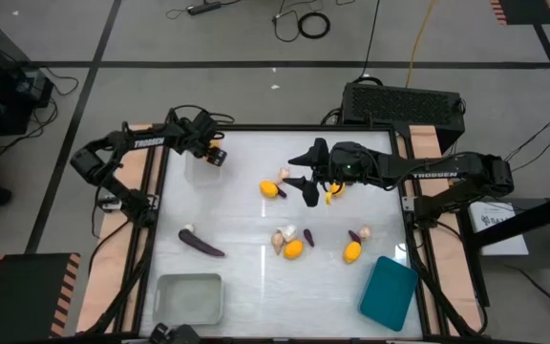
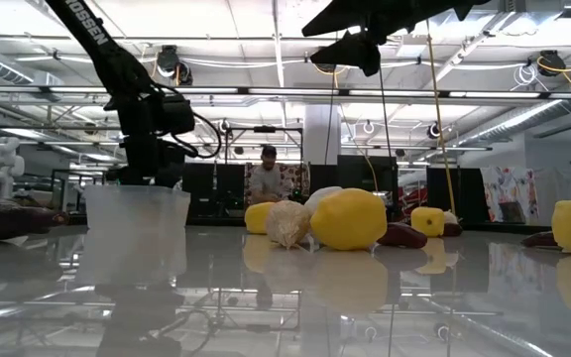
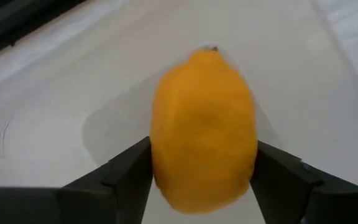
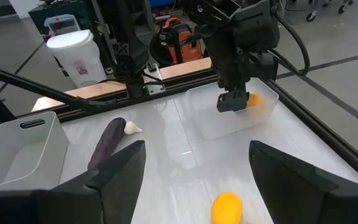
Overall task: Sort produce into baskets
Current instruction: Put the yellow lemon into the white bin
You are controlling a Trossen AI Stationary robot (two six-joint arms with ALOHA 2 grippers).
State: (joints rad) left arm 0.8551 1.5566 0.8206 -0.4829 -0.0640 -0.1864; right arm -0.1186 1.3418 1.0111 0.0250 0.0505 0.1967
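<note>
My left gripper [image 1: 214,155] is at the table's far left, over the small clear tray [image 1: 201,169], and is opening around an orange-yellow fruit [image 3: 204,127]. The right wrist view shows that fruit [image 4: 252,100] down inside the clear tray [image 4: 229,118]. My right gripper [image 1: 308,183] is open and empty, high above the table's middle. Below and near it lie more yellow fruits [image 1: 270,188] [image 1: 293,249] [image 1: 352,251], pale bulbs [image 1: 280,239] and tiny eggplants [image 1: 308,236]. The long eggplant [image 1: 201,244] lies on the table at the left. My left gripper has the fruit's two long sides [image 3: 157,155] between its two fingers, which lie across the fruit's middle. The fingers [image 4: 232,102] come down from above into the clear tray. Whether the fruit rests on the tray's floor I cannot tell.
The greyish tray [image 1: 190,296] stands at the near left and the teal tray [image 1: 388,291] at the near right. A pale bulb [image 1: 187,229] lies by the long eggplant's end. A person [image 2: 266,183] shows far behind the table.
</note>
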